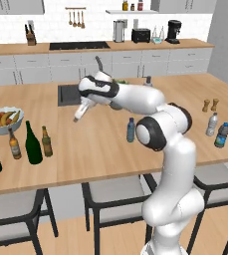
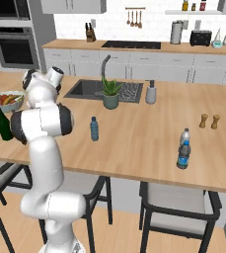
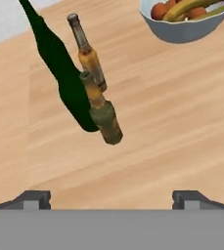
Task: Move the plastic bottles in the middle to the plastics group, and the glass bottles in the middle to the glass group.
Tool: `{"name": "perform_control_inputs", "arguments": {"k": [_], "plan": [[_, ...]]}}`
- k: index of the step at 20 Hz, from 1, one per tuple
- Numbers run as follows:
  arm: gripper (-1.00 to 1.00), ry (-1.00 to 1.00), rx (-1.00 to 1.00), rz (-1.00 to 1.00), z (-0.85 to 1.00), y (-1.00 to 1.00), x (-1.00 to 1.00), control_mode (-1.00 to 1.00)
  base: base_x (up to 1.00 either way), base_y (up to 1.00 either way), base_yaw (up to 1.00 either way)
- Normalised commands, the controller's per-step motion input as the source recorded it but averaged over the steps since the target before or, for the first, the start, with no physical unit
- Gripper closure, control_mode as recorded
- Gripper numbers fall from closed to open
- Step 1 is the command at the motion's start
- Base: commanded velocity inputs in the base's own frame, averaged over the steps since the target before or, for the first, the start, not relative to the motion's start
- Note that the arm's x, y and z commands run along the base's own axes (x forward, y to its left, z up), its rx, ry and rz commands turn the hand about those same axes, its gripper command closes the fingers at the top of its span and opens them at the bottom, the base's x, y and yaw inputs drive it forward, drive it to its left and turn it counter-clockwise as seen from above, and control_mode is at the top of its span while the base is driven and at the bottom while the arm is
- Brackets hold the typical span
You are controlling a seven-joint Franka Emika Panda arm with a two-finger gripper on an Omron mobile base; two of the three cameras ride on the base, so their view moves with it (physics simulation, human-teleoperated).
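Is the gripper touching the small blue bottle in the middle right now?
Apart. In the left base view the gripper hangs over bare counter, well left of the small blue bottle, with open wood between them.

A long wooden counter fills the kitchen's middle, with a dark sink sunk into it and dark-framed stools with grey seats tucked under its near edge. Behind runs a white tiled wall, grey cabinets under a wood worktop, a black cooktop and a built-in oven. The floor is pale wood.
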Motion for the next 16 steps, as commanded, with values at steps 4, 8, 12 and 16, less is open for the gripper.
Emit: {"name": "perform_control_inputs", "arguments": {"k": [4, 8, 12, 16], "plan": [[-1.00, 0.06, -0.11, -0.61, 0.00, -0.43, -0.30, -1.00, 0.00, 0.00, 0.00], [-1.00, 0.11, -0.20, -0.63, -0.01, -0.27, -0.17, -1.00, 0.00, 0.00, 0.00], [-1.00, 0.15, -0.24, -0.63, 0.00, -0.30, -0.10, -1.00, 0.00, 0.00, 0.00], [-1.00, 0.20, -0.24, -0.61, 0.00, -0.55, -0.01, -1.00, 0.00, 0.00, 0.00]]}}
